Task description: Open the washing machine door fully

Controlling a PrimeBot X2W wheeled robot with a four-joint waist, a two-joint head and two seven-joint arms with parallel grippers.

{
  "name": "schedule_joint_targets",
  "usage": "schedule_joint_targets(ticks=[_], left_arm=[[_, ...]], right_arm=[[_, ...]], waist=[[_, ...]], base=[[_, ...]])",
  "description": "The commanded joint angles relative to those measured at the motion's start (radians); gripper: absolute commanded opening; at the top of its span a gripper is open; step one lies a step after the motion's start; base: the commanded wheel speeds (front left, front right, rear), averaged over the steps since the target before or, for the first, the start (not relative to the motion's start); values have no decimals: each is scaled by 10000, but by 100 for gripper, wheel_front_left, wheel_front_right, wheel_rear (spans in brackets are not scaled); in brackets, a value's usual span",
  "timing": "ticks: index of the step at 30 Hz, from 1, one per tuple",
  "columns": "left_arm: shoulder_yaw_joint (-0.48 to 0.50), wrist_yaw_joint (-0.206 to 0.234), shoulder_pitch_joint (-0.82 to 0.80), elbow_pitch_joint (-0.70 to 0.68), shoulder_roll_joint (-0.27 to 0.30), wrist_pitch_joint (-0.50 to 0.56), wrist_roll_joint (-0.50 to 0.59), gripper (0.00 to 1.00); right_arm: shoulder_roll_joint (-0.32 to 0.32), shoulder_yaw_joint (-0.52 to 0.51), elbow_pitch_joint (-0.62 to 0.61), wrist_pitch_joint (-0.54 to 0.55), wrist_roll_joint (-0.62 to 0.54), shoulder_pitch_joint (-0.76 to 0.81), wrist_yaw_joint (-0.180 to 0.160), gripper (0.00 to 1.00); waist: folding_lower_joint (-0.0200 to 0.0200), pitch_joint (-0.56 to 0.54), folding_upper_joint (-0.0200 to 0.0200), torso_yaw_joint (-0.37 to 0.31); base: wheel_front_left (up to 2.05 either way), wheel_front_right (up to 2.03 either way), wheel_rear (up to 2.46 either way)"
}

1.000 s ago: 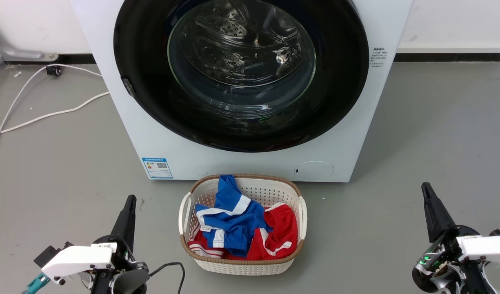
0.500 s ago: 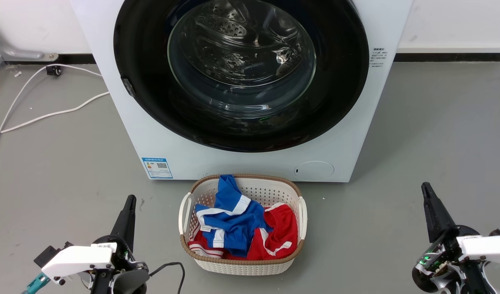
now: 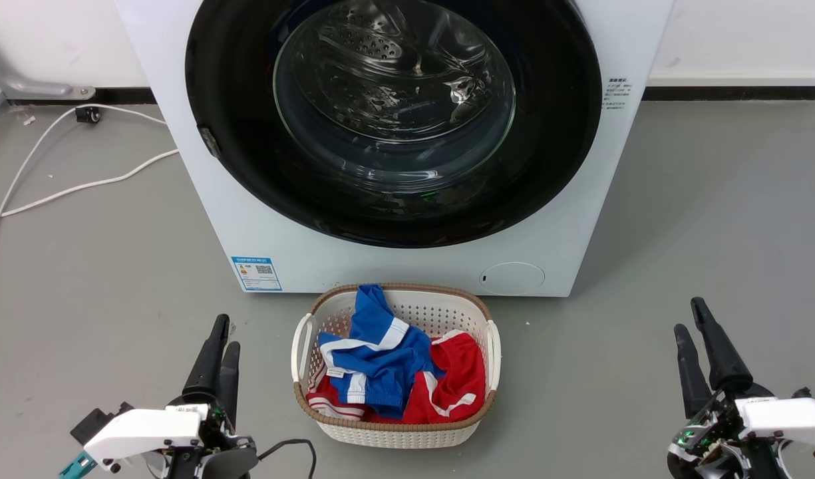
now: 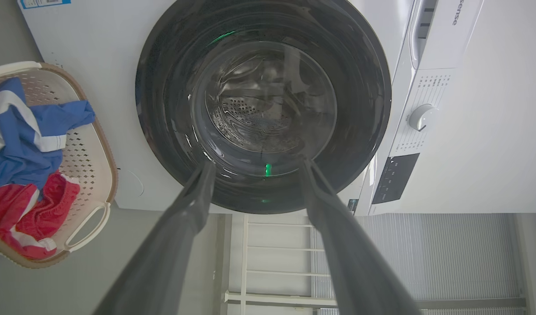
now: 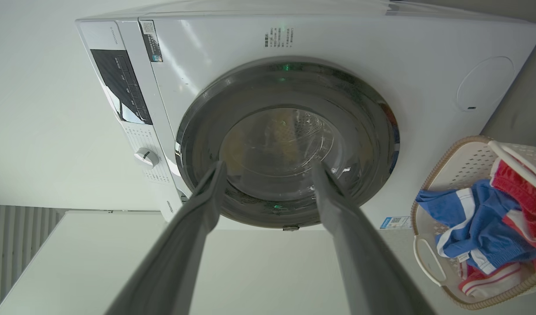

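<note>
The washing machine door [image 3: 394,113] sits shut, flush on the washing machine [image 3: 407,269], glass facing the near side; left end effector [image 3: 227,332] and right end effector [image 3: 688,316] both released, empty.

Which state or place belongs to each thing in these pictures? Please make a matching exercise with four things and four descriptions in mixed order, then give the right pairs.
Things:
1. washing machine door
2. laundry basket
3. left claw
4. blue sticker

Descriptions:
a. open, fingers apart
b. shut
c. holds blue and red clothes
d. low on the white front of the washing machine

Pairs: 1-b, 2-c, 3-a, 4-d
</note>
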Motion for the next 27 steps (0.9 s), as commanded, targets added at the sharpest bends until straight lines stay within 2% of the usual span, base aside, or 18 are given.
schedule_joint_targets(ticks=[1, 5, 17, 27], left_arm=[[-155, -12, -242, -312, 30, -162, 183, 100], [-266, -13, -265, -441, 38, -303, 467, 100], [-664, -18, -414, -1033, 47, -858, 2898, 100], [-916, -21, -500, -1135, 183, -1230, 5126, 100]], right_arm=[[-81, 119, -333, -158, -260, -64, 5, 100], [-144, 211, -467, -323, -611, -31, 6, 100], [-164, 172, -1006, -873, -3549, 79, 9, 100], [-119, 199, -1473, -695, -5930, 184, 12, 100]], waist=[[0, 5, -1, -6], [0, 12, -1, -14], [0, 62, -1, -62], [0, 72, -1, -91]], base=[[0, 0, 0], [0, 0, 0], [0, 0, 0], [0, 0, 0]])
